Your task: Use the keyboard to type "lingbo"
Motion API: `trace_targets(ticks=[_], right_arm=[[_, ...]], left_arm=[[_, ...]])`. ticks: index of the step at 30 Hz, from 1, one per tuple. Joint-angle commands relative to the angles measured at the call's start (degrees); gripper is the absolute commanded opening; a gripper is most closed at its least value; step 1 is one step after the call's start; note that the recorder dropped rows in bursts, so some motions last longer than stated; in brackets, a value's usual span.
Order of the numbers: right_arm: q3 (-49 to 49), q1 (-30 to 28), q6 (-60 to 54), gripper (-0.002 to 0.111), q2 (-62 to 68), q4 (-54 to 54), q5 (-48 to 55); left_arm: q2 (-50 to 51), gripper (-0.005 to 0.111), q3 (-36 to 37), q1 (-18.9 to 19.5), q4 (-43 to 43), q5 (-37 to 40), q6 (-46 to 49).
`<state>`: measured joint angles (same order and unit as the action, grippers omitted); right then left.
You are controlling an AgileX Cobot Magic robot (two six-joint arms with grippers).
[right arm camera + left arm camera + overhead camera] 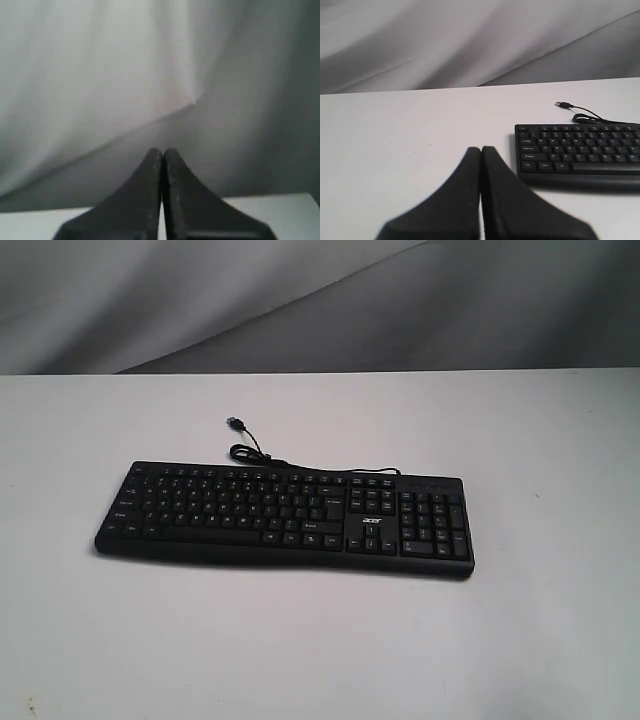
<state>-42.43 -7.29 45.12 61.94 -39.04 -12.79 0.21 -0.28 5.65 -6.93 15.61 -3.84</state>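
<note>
The long black keyboard [285, 518] lies flat on the white table [320, 640], its number pad and white logo toward the right. Its thin black cable [250, 448] curls behind it and ends in a loose USB plug. The left wrist view catches the keyboard's [580, 152] left end, with my left gripper [481, 150] shut and empty over bare table beside that end, apart from it. My right gripper [163, 151] is shut with nothing in it; behind it I see only grey cloth and a strip of table. Neither gripper shows in the exterior view.
A wrinkled grey cloth backdrop [320, 300] hangs behind the table's far edge. White tabletop [395, 140] surrounds the keyboard on all sides.
</note>
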Motion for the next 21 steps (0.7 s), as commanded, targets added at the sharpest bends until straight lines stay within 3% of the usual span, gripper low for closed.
trace_targets(ticks=[1,3,5,12,14,21], right_arm=[[-17.93,4.47,-5.1,0.0,16.89,-1.81,29.19],[-24.31,9.49,-15.26,0.0,24.71,1.78,38.98],[-26.43,13.04,-26.88,0.0,28.34,9.02,39.84],[-28.37,27.0,-89.19,0.0,39.05,60.8,40.52],[-28.37,30.02,-100.94,0.0,41.51,71.19,42.04],[-28.51,37.55,-122.11,0.0,49.79,86.76,42.43]], left_arm=[[-0.21,0.001,0.28,0.06,0.21,-0.39,-0.12],[-0.21,0.001,0.28,0.06,0.21,-0.39,-0.12],[-0.21,0.001,0.28,0.06,0.21,-0.39,-0.12],[-0.21,0.001,0.28,0.06,0.21,-0.39,-0.12],[-0.21,0.001,0.28,0.06,0.21,-0.39,-0.12],[-0.21,0.001,0.28,0.06,0.21,-0.39,-0.12]])
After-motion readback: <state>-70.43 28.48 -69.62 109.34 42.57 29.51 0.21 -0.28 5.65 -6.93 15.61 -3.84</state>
